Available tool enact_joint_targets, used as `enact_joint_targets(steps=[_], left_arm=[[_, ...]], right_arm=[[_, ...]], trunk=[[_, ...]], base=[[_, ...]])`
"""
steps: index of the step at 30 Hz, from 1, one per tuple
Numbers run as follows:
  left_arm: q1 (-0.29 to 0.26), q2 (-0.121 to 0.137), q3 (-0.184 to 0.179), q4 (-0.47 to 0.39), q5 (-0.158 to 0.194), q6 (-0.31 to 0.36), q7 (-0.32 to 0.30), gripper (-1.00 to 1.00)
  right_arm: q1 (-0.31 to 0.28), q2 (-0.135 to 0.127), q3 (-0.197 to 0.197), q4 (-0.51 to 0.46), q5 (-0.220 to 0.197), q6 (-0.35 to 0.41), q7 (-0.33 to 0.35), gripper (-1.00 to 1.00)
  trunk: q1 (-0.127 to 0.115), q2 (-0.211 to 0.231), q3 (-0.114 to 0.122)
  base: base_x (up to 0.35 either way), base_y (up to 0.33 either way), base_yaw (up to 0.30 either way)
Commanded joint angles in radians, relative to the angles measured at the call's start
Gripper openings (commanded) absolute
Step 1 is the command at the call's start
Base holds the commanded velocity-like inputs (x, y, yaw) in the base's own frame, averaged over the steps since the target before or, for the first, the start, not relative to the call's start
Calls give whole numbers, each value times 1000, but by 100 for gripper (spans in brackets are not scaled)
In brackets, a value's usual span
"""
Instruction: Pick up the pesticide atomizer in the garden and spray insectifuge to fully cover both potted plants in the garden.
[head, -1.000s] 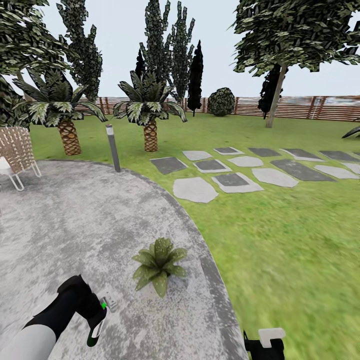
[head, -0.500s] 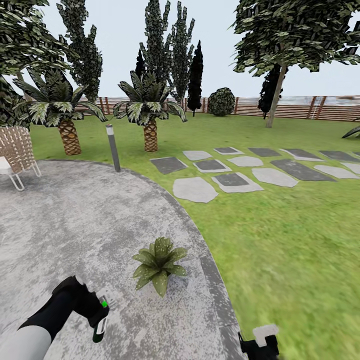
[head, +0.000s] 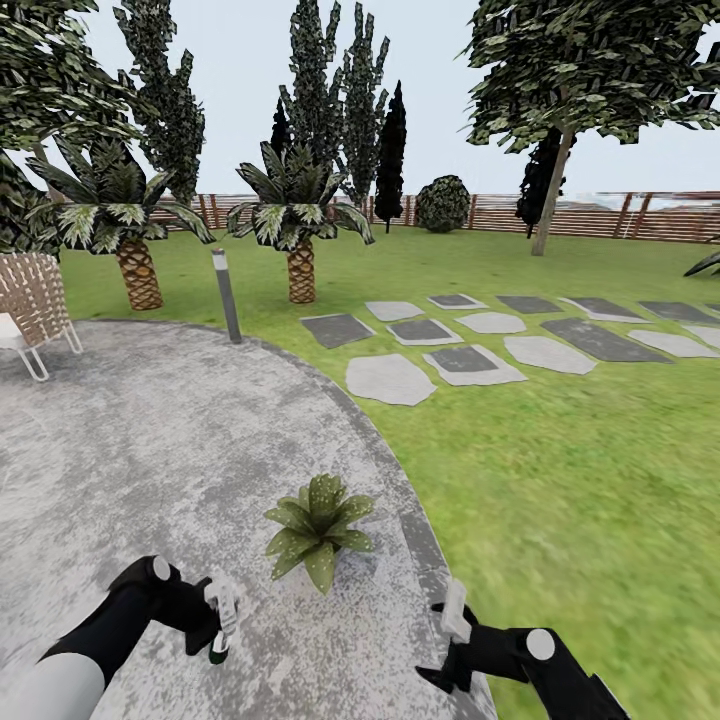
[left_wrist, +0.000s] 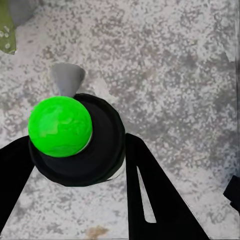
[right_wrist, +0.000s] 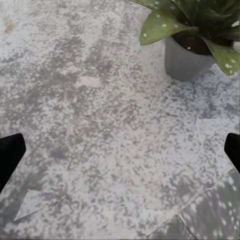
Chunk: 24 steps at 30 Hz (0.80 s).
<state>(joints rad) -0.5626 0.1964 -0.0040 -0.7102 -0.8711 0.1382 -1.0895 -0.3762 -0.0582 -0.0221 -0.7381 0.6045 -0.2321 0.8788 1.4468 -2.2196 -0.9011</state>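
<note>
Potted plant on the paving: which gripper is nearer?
Left, narrowly. The left gripper, holding the atomizer, sits beside the plant; the right gripper sits slightly farther, opposite.

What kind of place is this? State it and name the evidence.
A simulated garden: green lawn around round grey paving, a slatted wooden fence behind palms, and a potted plant on the paving.

The head view looks forward and down from high over the paving (head: 150, 450). Both wrist views face down, close to it; the right's shares the potted plant (head: 318, 530) (right_wrist: 192, 35).
</note>
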Motion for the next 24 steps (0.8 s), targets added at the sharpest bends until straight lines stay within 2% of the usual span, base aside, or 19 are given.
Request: enact_joint_targets(steps=[1, 2, 3, 5, 11, 13, 14, 15, 18, 22, 24], left_arm=[[0, 0, -46, -1, 1, 11, -5, -100], [0, -6, -79, 0, 7, 13, -10, -100], [0, -23, -88, 0, 8, 17, -59, -100], [0, -31, -89, -1, 10, 22, -73, -100], [0, -90, -91, 0, 5, 27, -81, -100], [0, -122, -91, 1, 3, 27, -80, -100], [0, -133, -92, 1, 3, 27, -80, -100], [0, -139, -94, 1, 2, 27, -80, -100], [0, -151, -110, 18, 1, 28, -79, -100], [0, -167, -154, 70, -2, 28, -72, -100], [0, -175, -162, 76, -3, 27, -69, -100]], right_arm=[[-1, 2, -1, -17, 9, -6, 20, 100], [-1, 6, 0, -23, 9, -6, 26, 100], [-1, 7, 1, -25, 9, -6, 27, 100], [-1, 9, 1, -26, 8, -6, 29, 100], [-1, 22, 14, -26, 8, -7, 30, 100], [-1, 33, 89, -27, 7, -6, 30, 100], [-1, 35, 113, -29, 6, -6, 29, 100], [-1, 35, 122, -32, 5, -7, 30, -100], [-1, 41, 138, -48, 2, -7, 32, -100], [-1, 62, 143, -53, 2, -7, 32, -100], [-1, 74, 143, -53, 3, -7, 32, -100]], trunk=[[0, 0, -1], [0, 0, -1], [0, 0, -1], [0, 0, -1], [0, 0, -1], [0, 0, -1], [0, 0, -1], [0, 0, -1], [0, 0, -1], [0, 0, -1], [0, 0, -1]], base=[[0, 0, 0], [0, 0, 0], [0, 0, 0], [0, 0, 0], [0, 0, 0], [0, 0, 0], [0, 0, 0], [0, 0, 0], [0, 0, 0], [0, 0, 0], [0, 0, 0]])
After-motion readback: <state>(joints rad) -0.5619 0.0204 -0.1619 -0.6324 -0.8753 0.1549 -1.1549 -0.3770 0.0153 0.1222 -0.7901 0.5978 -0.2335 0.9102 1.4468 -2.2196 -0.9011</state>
